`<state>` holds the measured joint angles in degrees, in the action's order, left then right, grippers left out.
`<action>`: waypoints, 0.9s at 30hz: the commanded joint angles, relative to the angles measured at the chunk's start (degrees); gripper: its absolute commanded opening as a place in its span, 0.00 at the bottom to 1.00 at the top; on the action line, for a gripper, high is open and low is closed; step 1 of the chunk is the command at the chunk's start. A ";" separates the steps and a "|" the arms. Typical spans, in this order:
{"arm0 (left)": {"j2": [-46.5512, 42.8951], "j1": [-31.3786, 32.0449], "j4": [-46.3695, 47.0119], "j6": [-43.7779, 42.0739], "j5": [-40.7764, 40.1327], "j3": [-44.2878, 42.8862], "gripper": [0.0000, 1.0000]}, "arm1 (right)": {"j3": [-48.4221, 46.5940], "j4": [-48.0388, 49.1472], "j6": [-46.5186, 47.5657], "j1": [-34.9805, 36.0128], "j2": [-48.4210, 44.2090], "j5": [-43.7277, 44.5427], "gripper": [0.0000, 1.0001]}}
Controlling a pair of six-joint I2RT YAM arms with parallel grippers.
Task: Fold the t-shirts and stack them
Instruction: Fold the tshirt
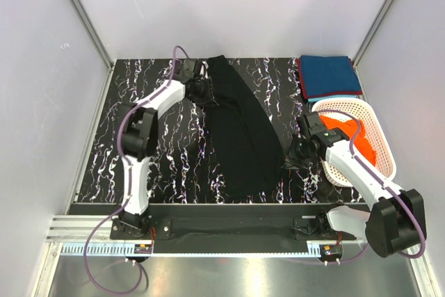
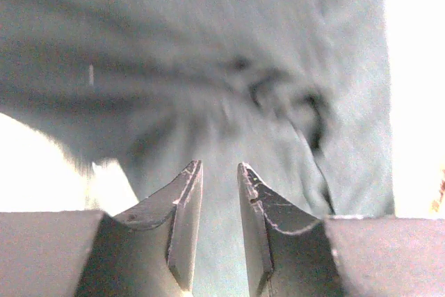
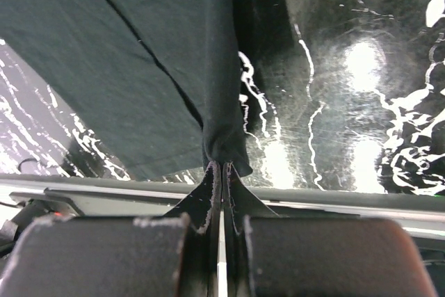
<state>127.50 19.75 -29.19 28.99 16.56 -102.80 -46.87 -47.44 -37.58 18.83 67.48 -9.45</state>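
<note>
The black t-shirt [image 1: 240, 137] lies as a long strip down the middle of the marbled table. My left gripper [image 1: 201, 90] is at its far left edge. In the left wrist view the jaws [image 2: 220, 166] stand a narrow gap apart with nothing held between them, and creased cloth lies beyond the tips. My right gripper [image 1: 292, 159] is shut on a bunched edge of the black shirt [image 3: 224, 145] and holds it just above the table. The teal-blue shirt [image 1: 332, 74] lies folded on the dark red one [image 1: 304, 83] at the far right. The orange shirt [image 1: 348, 133] is in the basket.
The white lattice basket [image 1: 379, 165] stands at the right edge of the table, just beside my right arm. The folded stack sits in the far right corner against the wall. Grey walls close in the table on three sides.
</note>
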 commanded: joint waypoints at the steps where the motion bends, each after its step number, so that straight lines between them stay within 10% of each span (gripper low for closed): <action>1: -14.62 0.12 0.80 1.84 0.93 7.92 0.33 | 0.11 2.88 -0.65 -0.20 0.28 -2.23 0.00; 8: -33.87 10.63 -0.34 4.57 -6.18 33.08 0.38 | -1.56 4.37 1.19 -0.20 1.33 -3.91 0.00; 16: -52.96 34.54 5.09 32.23 -16.38 58.46 0.38 | 0.19 6.92 2.16 -0.20 1.25 -5.22 0.00; 27: -49.38 45.37 11.00 48.61 -22.88 61.77 0.45 | 1.52 8.07 2.69 -0.11 -0.42 -6.98 0.00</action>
<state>75.42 63.61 -22.22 72.18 -2.28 -38.35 -45.60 -41.15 -35.86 18.79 69.19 -14.76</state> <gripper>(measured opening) 0.443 0.011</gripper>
